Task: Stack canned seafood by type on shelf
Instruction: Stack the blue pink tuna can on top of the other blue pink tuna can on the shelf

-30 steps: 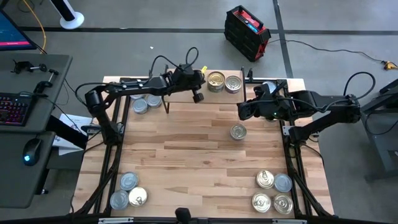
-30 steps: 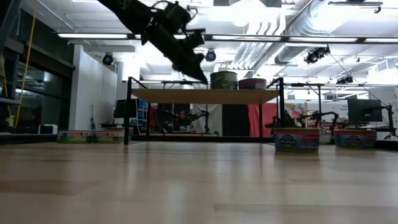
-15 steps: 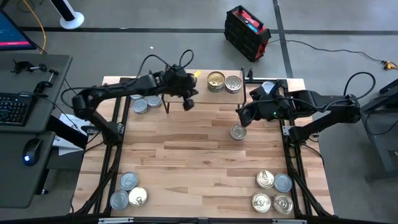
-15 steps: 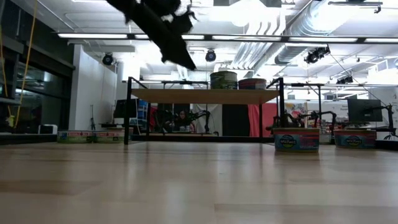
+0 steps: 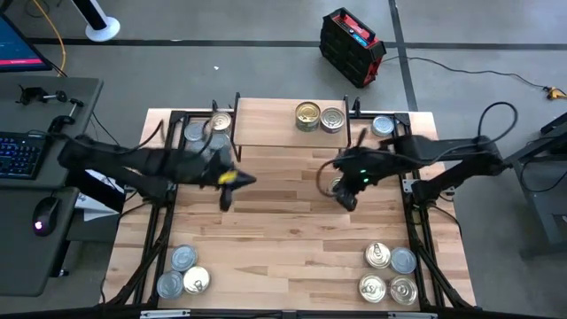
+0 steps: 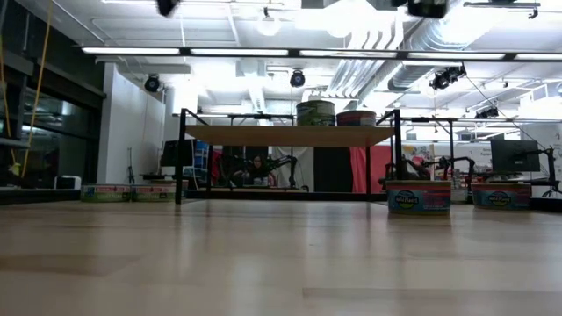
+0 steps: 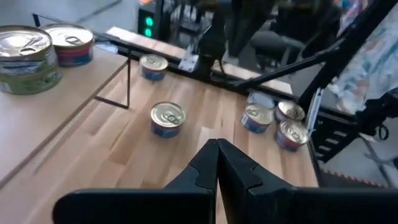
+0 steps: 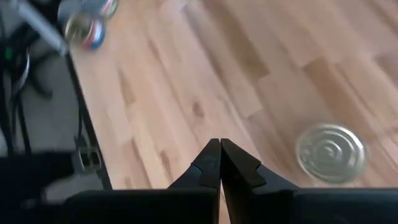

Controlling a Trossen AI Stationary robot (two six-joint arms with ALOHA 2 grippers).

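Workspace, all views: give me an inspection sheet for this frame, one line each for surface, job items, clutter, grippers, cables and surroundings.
Surface: wooden table, bare in the middle.
Job's things: shelf carries two tins; one lone tin on the table by the right gripper; four tins at the near right corner, three tins at the near left; more lie to the left of the shelf.
Clutter: nothing seen.
Grippers: left gripper shut, empty, above the table's left side; right gripper shut, empty, beside the lone tin.
Cables: looped along both arms; one cable crosses the floor.
Surroundings: black case on the floor, desk with keyboard.
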